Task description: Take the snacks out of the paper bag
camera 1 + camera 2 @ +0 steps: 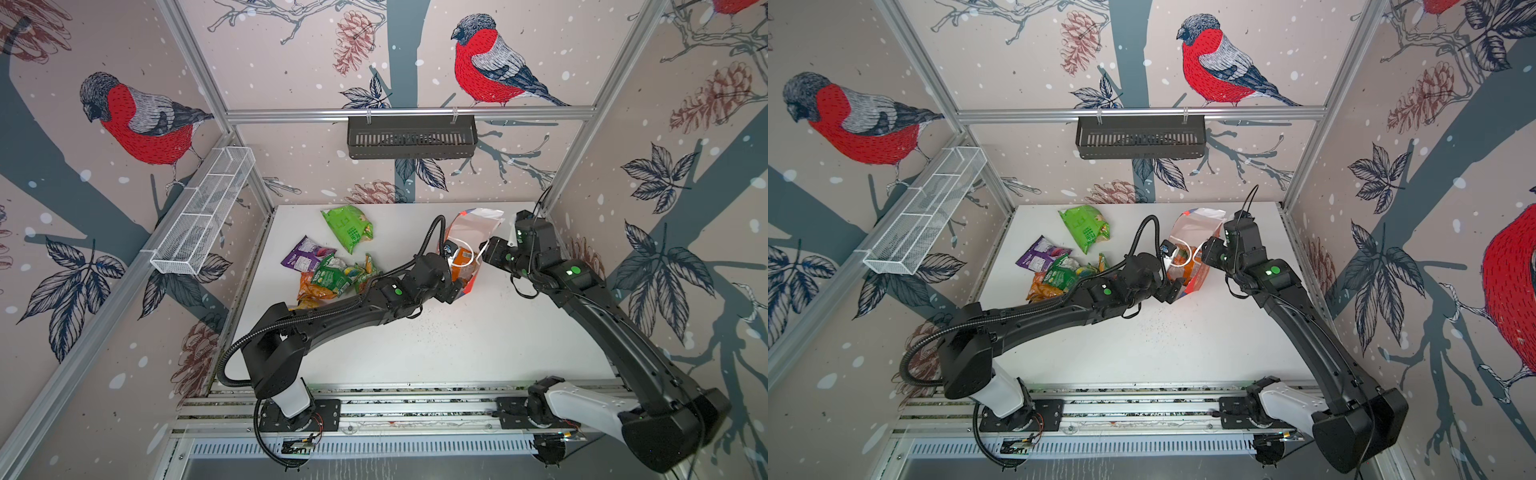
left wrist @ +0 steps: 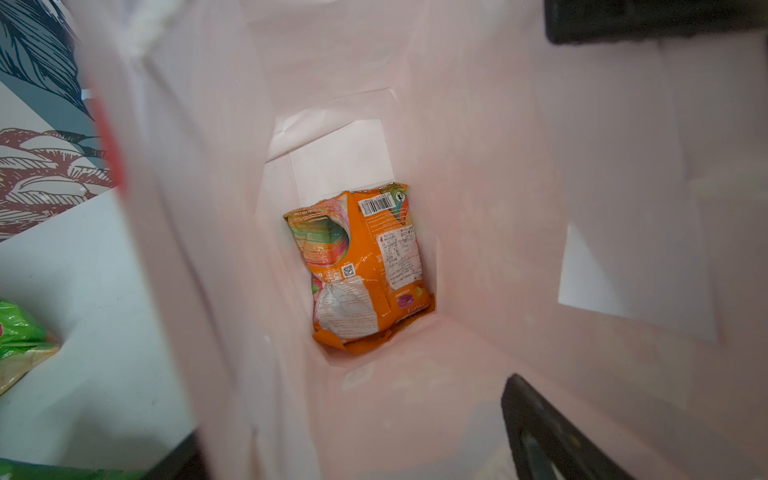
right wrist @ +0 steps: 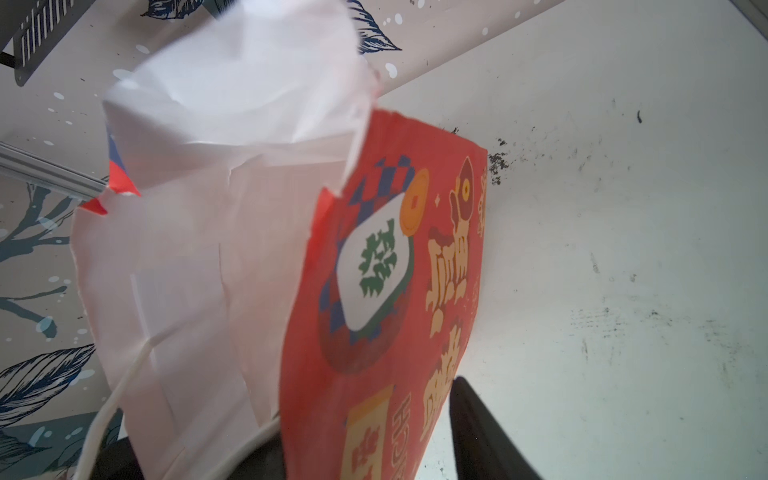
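The red paper bag stands tilted at the back right of the table, mouth towards the arms. Deep inside, against its white wall, lies an orange snack packet. My left gripper is open at the bag's mouth, one finger inside and one outside the wall. My right gripper is open astride the bag's red side wall, one finger just beside it. More snacks lie left of the bag: green, purple, green-red.
A white wire basket hangs on the left wall and a black slotted basket on the back rail. Bare white table stretches in front of the bag. Cage walls close in at left, back and right.
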`<state>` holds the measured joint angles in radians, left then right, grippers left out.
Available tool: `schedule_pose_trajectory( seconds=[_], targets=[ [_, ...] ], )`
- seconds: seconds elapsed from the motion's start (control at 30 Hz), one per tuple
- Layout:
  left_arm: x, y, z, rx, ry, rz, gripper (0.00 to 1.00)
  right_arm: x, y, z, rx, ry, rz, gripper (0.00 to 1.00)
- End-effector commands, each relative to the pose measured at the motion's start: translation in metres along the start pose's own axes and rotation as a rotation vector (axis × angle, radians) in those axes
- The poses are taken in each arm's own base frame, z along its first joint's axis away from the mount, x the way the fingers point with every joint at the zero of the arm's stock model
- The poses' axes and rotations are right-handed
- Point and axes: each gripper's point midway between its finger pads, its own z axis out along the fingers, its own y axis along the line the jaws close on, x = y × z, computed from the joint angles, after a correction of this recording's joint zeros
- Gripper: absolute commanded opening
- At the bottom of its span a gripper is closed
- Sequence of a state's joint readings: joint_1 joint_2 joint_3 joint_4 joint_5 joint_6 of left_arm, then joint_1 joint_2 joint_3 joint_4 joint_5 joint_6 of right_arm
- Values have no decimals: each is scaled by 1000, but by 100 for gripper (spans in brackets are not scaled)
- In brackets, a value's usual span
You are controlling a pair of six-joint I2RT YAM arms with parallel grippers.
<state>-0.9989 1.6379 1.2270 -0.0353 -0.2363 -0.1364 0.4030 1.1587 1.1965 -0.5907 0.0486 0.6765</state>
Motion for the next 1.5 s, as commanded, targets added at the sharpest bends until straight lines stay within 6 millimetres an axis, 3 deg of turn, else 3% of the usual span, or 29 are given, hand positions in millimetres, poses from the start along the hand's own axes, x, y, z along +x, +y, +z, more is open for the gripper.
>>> schedule_pose_trajectory(
  seconds=[0.0, 0.13, 0.2, 0.33, 0.63, 0.83, 0.97, 1.1, 1.33, 1.47],
  targets=[
    [-8, -3, -1, 7, -30, -13, 90, -16, 1, -1, 38, -57, -32, 38],
    [-11, -1, -3, -2, -37, -13, 90, -18, 16, 0, 28, -60, -100, 8],
    [-12, 0, -5, -6, -38, -13, 90, -17, 21, -1, 43, -65, -139, 1],
    [-15, 2, -9, -14, -45, -16, 90, -11, 42, -4, -12, -77, -213, 0],
    [-27, 21, -32, -89, -72, -79, 94, 13, 66, -30, -46, -172, -404, 0],
    [-42, 14, -50, 1, -98, -125, 95, 35, 80, -46, -78, -246, -551, 0],
    [-48, 6, -66, 63, -87, -132, 96, 39, 74, -43, -34, -259, -582, 0],
    [-60, 4, -96, 115, -113, -129, 96, 41, 76, -40, -15, -262, -607, 0],
    [-59, 28, -125, 83, -106, -167, 96, 28, 71, -40, 73, -296, -611, 0],
    [-68, 44, -144, 52, -144, -189, 96, 25, 71, -39, 93, -299, -621, 0]
  ],
)
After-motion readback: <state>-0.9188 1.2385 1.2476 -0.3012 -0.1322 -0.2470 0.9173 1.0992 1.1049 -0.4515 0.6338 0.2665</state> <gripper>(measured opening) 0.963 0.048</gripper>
